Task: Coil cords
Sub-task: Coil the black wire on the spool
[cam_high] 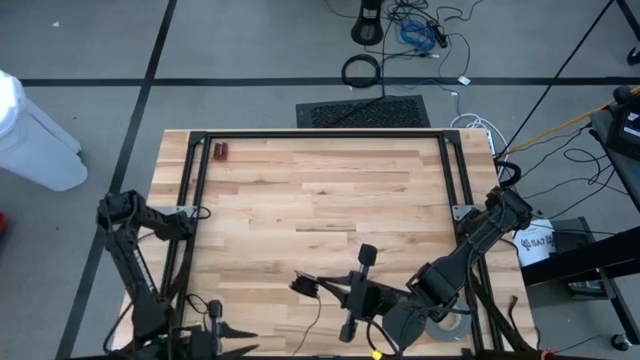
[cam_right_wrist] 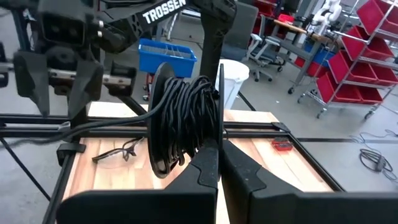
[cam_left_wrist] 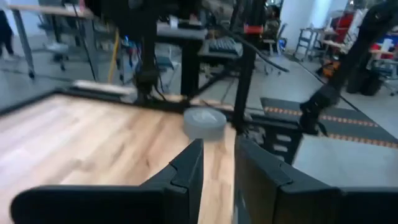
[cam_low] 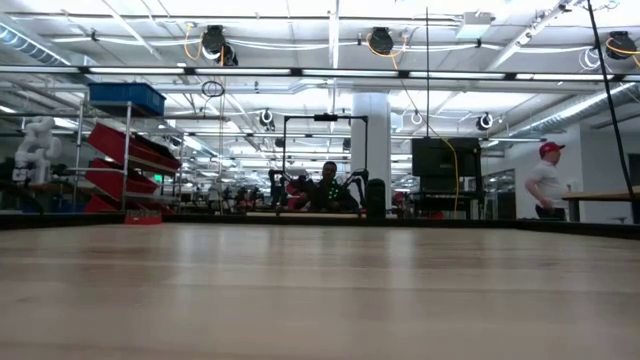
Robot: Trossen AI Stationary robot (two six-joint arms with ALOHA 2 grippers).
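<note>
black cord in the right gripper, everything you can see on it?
The cord is thin, black and rubbery-looking, wound in many turns on a black spool with round flanges, held by a flange in the right gripper's shut jaws, raised off the table. A loose strand trails from it across the wood. From above it shows near the table's front edge, with that strand running toward the front edge. The jaws hold the spool, not the wound cord itself.
</note>
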